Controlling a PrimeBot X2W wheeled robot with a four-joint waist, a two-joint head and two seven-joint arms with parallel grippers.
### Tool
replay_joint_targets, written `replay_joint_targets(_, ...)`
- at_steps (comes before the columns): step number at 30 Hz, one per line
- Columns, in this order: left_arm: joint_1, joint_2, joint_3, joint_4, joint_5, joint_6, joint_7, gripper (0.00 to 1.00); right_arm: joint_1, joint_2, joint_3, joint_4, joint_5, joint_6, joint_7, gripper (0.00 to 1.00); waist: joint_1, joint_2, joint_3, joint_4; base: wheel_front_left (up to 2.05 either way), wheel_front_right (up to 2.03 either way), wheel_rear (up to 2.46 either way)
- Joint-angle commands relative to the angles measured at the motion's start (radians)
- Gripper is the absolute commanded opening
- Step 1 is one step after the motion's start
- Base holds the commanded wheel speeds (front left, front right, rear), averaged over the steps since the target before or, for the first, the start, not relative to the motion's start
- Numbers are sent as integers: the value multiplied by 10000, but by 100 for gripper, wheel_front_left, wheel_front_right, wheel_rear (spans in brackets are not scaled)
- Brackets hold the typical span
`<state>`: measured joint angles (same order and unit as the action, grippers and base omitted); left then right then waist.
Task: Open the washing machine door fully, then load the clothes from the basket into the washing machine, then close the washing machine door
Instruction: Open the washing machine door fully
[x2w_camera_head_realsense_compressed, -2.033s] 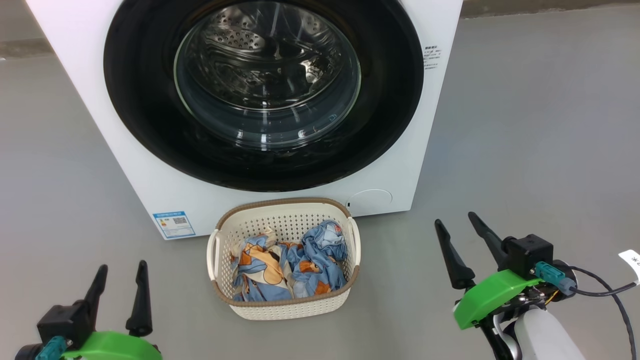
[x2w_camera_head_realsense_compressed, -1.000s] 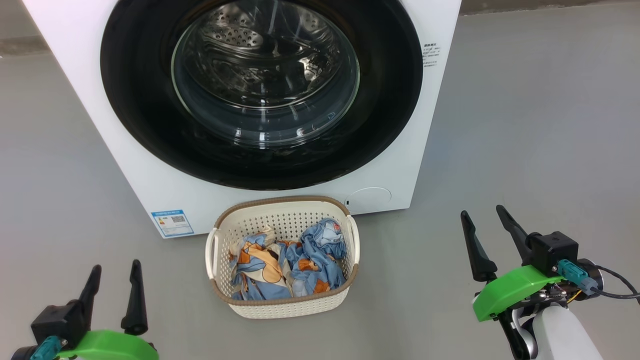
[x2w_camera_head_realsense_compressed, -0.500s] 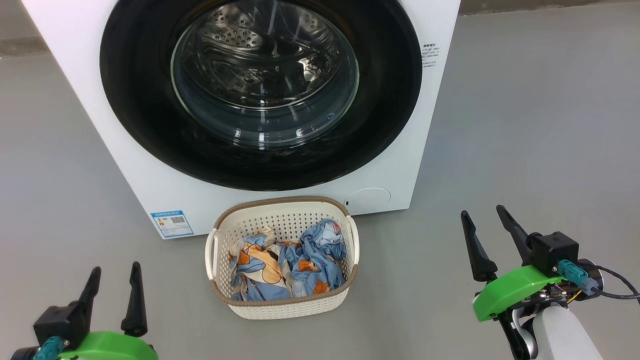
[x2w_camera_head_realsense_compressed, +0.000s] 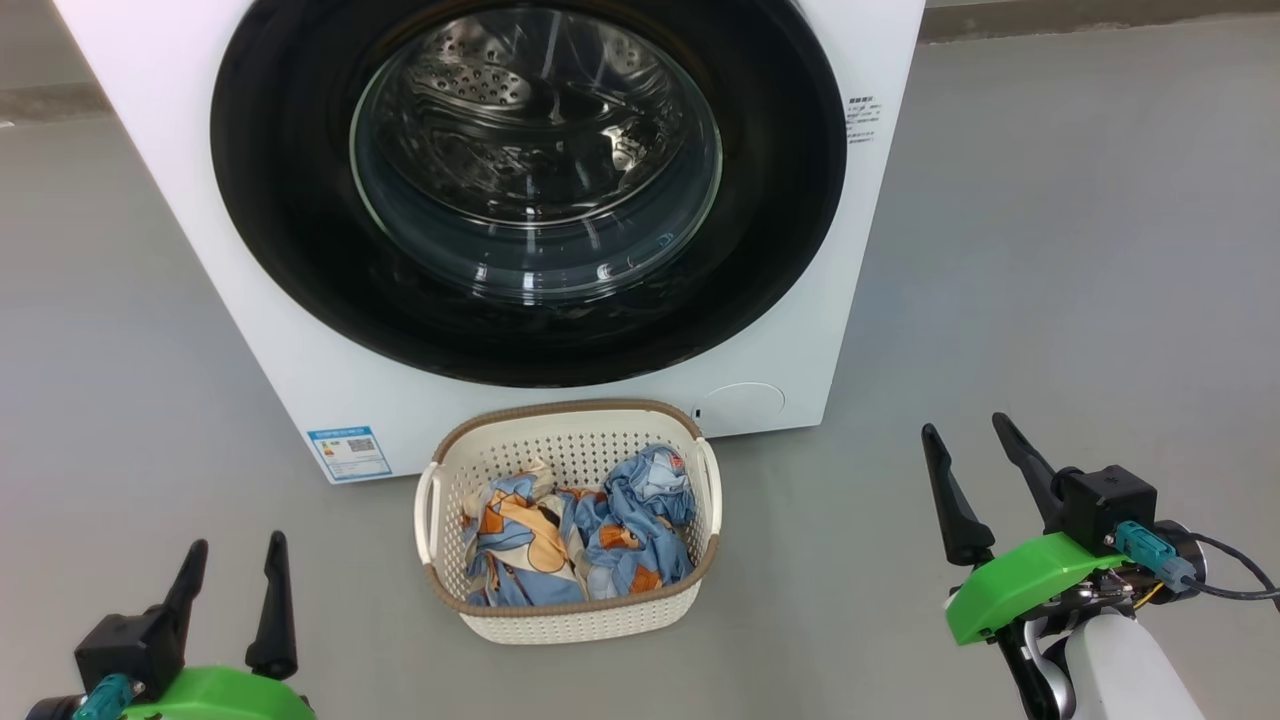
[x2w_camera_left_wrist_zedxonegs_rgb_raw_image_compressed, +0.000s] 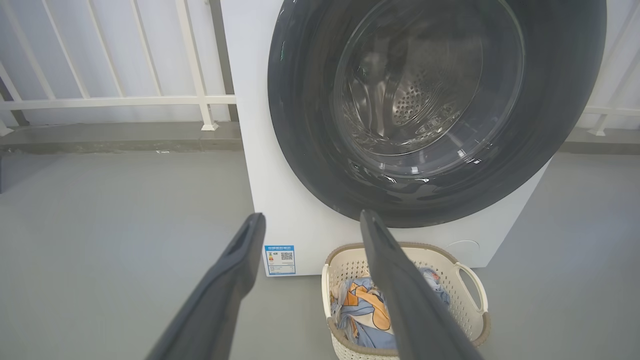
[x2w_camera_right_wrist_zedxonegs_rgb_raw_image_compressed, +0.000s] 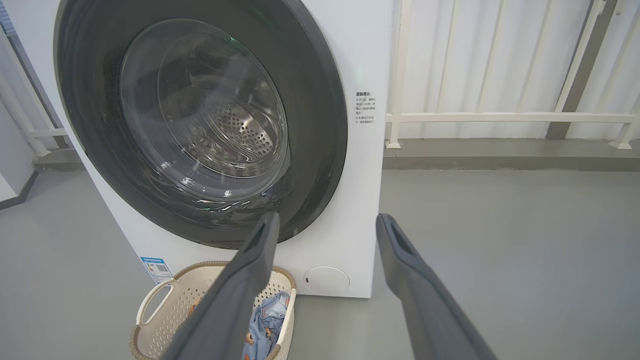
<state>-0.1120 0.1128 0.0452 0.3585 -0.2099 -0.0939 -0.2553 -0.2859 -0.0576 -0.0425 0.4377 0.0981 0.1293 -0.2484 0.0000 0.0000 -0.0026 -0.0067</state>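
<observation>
Washing machine (x2w_camera_head_realsense_compressed: 300, 400), big and white, stands on a grey floor (x2w_camera_head_realsense_compressed: 1050, 250) and faces the robot. Its round black door (x2w_camera_head_realsense_compressed: 535, 170), with a bulging glass window, lies flat against the front, so it reads as shut. The steel drum (x2w_camera_head_realsense_compressed: 520, 110) shows through the glass.

Just in front of the machine, below the door, sits a small cream basket (x2w_camera_head_realsense_compressed: 570, 408) with a brown rim, close to the front panel. The clothes (x2w_camera_head_realsense_compressed: 575, 545), crumpled light-blue pieces with orange and cream patches, lie inside it, below the rim. This spot likely keeps the lift from basket to drum short.

The left gripper (x2w_camera_head_realsense_compressed: 235, 545) hovers at the lower left, well apart from the basket, spread wide and holding nothing. The right gripper (x2w_camera_head_realsense_compressed: 966, 440) hovers at the lower right, also spread and empty, well clear of the machine. Both point toward the washer, one on each side of the basket. This looks like a ready stance that leaves the middle free. From the wrist cameras, a white railing (x2w_camera_left_wrist_zedxonegs_rgb_raw_image_compressed: 115, 101) runs behind the machine.

No part of the task looks begun. Opening the door comes first, and where to take hold of it cannot be made out.
</observation>
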Motion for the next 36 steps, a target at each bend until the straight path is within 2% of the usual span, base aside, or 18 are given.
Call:
replay_joint_targets(1, -520, 309, 350, -199, 65, -13, -65, 100, -169, 74, 275, -197, 4, 14, -109, 100, 0, 0, -7, 5, 0, 0, 0)
replay_joint_targets(14, -394, 246, 419, -1085, 67, -185, -65, 100, -220, 74, 271, -279, -2, 14, -120, 100, 0, 0, 14, 3, 0, 0, 0)
replay_joint_targets(36, -429, 175, 552, -999, 263, -274, -65, 100, -261, 74, 241, -159, 3, 14, -126, 100, 0, 0, 69, 20, 10, 10, -21)
